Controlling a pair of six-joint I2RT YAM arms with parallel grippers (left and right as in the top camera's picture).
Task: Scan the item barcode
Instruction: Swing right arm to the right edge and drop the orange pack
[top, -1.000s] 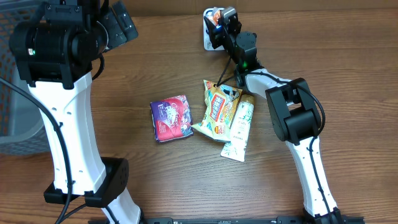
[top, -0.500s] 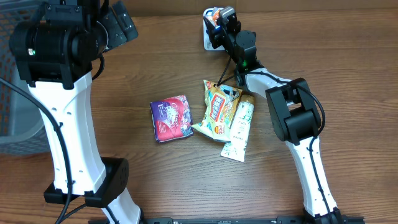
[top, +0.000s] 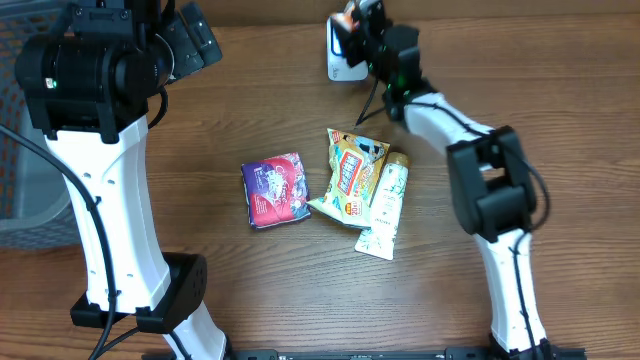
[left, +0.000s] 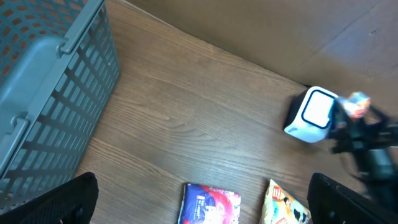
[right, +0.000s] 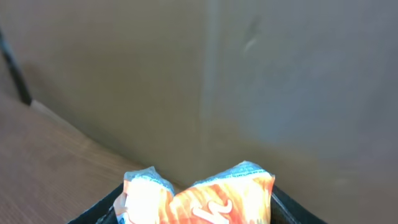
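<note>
A white barcode scanner (top: 338, 60) stands at the back of the table and also shows in the left wrist view as a white box (left: 313, 114). My right gripper (top: 362, 22) hangs just above and behind it, shut on a small orange snack packet (top: 349, 14). In the right wrist view this crumpled orange packet (right: 200, 198) fills the space between the black fingers (right: 292, 208). From the left wrist view the packet (left: 358, 104) appears blurred beside the scanner. My left gripper (left: 202, 190) is raised high at the left, open and empty.
A purple packet (top: 277, 190), a yellow snack bag (top: 350, 178) and a white-green tube (top: 386, 205) lie mid-table. A grey mesh basket (left: 50, 81) stands at the left edge. A brown wall (right: 249, 74) rises right behind the scanner.
My right arm has swung up and toward the back wall with the orange packet, and its elbow has shifted right. The left arm has not moved.
</note>
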